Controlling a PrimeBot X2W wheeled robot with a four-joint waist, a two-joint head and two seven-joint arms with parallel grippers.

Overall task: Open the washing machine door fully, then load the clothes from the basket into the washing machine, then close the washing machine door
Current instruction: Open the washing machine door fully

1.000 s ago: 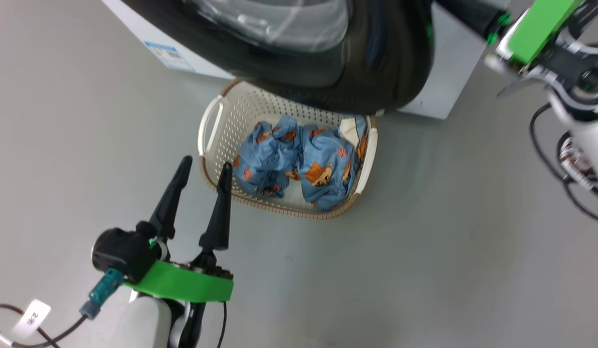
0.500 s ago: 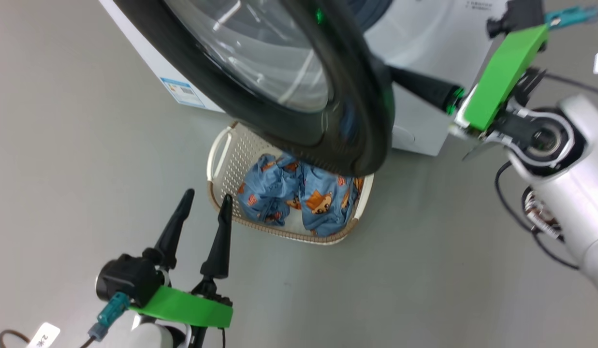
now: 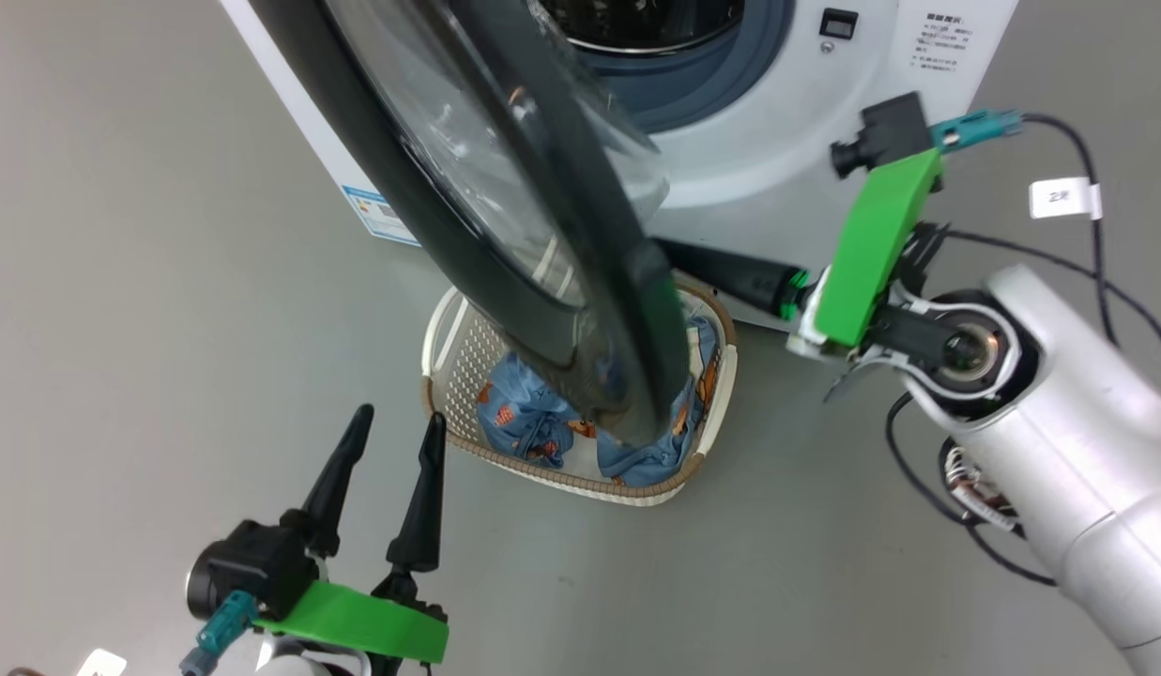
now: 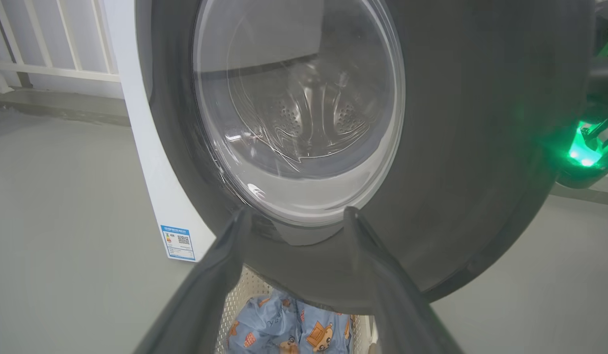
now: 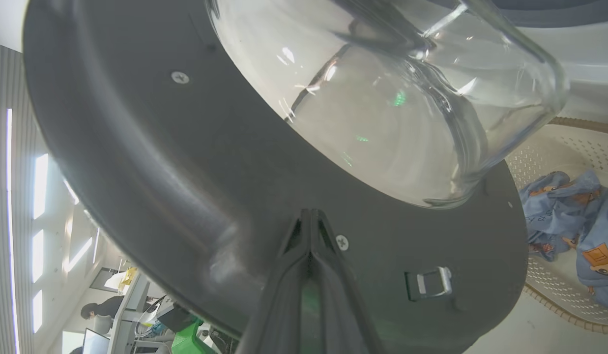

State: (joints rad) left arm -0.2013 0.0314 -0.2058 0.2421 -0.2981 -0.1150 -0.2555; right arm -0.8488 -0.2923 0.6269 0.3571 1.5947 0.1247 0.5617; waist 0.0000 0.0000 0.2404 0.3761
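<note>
The washing machine stands at the top of the head view, its drum opening uncovered. The washing machine door stands part-way open, nearly edge-on, black rim and glass bowl hanging over the basket. My right gripper is shut, its tips pressed against the door's inner black face below the glass. The clothes, blue with bear print, lie in the basket, partly hidden by the door. My left gripper stands open and empty just left of the basket, facing the door's outer side.
Grey floor surrounds the machine and basket. A blue label marks the machine's lower left corner. Cables trail from my right arm. In the right wrist view a person sits at a desk far behind. A white railing lines the far wall.
The head camera has tilted up, bringing the drum opening into sight. The door has swung further open with my shut right gripper against its inner face. The left gripper has moved a little.
</note>
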